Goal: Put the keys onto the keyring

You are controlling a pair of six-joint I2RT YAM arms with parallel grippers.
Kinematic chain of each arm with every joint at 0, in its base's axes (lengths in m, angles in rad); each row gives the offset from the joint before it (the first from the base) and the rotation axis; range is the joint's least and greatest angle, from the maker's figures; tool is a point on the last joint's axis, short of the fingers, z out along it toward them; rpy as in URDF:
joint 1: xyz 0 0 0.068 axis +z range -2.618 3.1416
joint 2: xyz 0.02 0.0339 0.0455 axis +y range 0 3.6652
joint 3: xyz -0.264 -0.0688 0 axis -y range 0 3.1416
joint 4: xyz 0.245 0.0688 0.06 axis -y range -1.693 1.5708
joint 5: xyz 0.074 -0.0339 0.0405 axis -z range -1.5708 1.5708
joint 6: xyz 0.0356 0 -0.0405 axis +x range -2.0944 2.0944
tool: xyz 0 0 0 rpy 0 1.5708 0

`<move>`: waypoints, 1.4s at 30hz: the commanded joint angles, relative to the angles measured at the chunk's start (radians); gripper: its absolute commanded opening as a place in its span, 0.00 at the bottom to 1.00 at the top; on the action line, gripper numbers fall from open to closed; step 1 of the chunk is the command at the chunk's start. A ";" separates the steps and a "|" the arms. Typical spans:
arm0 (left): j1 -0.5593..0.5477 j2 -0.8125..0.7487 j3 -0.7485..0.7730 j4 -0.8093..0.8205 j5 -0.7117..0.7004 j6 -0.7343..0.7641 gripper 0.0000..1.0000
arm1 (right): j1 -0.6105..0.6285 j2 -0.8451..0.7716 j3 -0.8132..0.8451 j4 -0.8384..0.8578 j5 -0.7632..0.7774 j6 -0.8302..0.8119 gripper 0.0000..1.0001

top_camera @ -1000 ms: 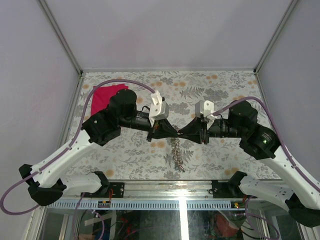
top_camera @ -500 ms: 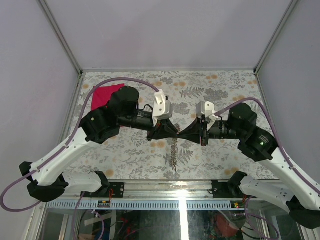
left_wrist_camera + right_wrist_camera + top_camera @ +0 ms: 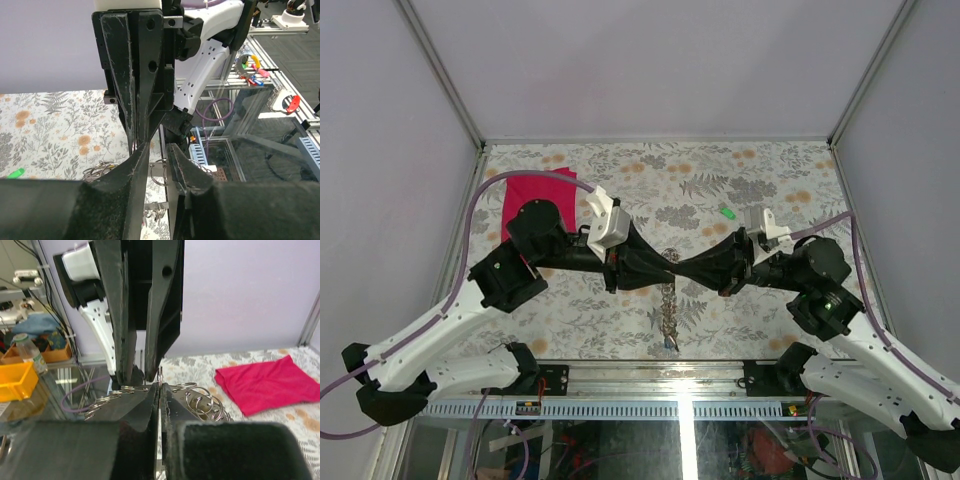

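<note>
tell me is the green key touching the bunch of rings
Apart: top view shows the green key on the table, well clear of the bunch of rings.

The left arm point(image 3: 440, 325) and right arm point(image 3: 880, 365) have white lower shells and black joints, each trailed by a purple cable point(image 3: 525, 173). A white camera block point(image 3: 603, 220) tops each wrist. The left end effector point(image 3: 667, 268) and right end effector point(image 3: 692, 268) are black, with tapered, screw-holed fingers point(image 3: 142, 75).

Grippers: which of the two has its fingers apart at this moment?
The left gripper: a clear gap shows between its two fingers. On the right gripper the fingers are pressed together.
</note>
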 commanded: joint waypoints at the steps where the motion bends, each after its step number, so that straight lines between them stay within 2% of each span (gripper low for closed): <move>1: -0.005 -0.043 -0.051 0.226 0.008 -0.082 0.22 | 0.005 -0.024 -0.009 0.323 0.031 0.109 0.00; 7: -0.005 -0.062 -0.083 0.263 -0.006 -0.092 0.25 | 0.005 -0.021 -0.011 0.370 0.030 0.135 0.00; 22: -0.005 -0.120 -0.142 0.337 -0.117 -0.108 0.26 | 0.005 -0.033 0.002 0.336 -0.006 0.126 0.00; 32: -0.005 -0.076 -0.133 0.347 -0.077 -0.115 0.27 | 0.005 -0.025 0.011 0.329 -0.013 0.125 0.00; 39: -0.005 -0.063 -0.130 0.351 -0.066 -0.117 0.24 | 0.005 -0.019 0.016 0.313 -0.018 0.119 0.00; 42: -0.006 -0.060 -0.126 0.352 -0.065 -0.118 0.20 | 0.005 -0.015 0.018 0.304 -0.019 0.117 0.00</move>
